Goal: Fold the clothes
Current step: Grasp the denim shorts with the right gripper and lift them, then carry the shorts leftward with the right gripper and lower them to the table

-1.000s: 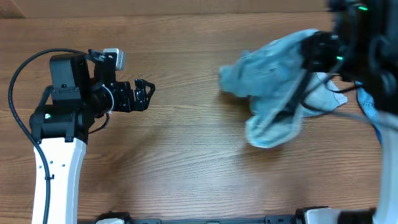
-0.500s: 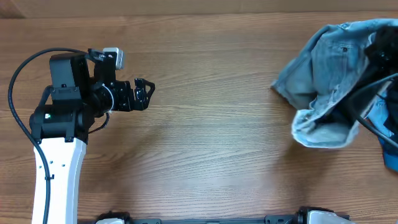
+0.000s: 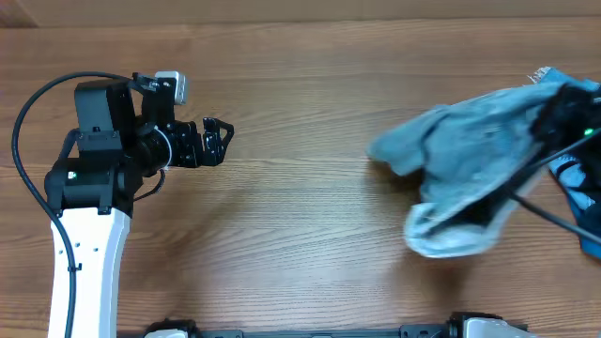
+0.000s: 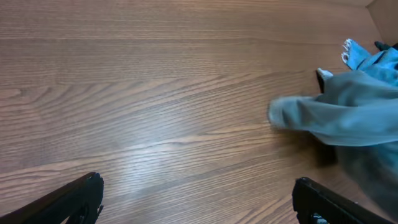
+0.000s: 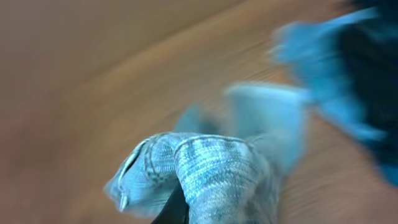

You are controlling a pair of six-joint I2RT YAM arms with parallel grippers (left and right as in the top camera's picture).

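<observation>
L gripper [image 3: 218,141]: fingers spread wide, nothing between them. L wrist cam had one tip in each lower corner w/ bare wood between. Pointed twd the right side of the table.
R gripper [image 3: 564,111]: at the far right edge of overhead, buried in denim. Gripped a bunch of the clothes [image 3: 460,178]. Fingers covered by fabric, so gap width not readable. R wrist cam showed only a dark sliver under the cloth, frame heavily blurred.
Clothes, position: right half of the table, well apart from L gripper. Pale faded denim, crumpled, not flat. One end reached twd table centre, a rounded fold hung at the near side w/ dark shadow under it. In R wrist cam a seamed, stitched fold sat right in front of the lens.
Brighter blue fabric [image 3: 575,180]: at the right edge, just beside and partly under the pale denim. Couldn't tell what item it was.
Black cable [image 3: 528,169]: ran from R arm diagonally across the denim, lying over it.
L arm [image 3: 86,253]: white lower link, black upper joints, cable looped on its outer side. Nothing in its way.
Table [image 3: 300,235]: brown wood grain, light glare patch in L wrist cam.
Room: not visible beyond the tabletop.
</observation>
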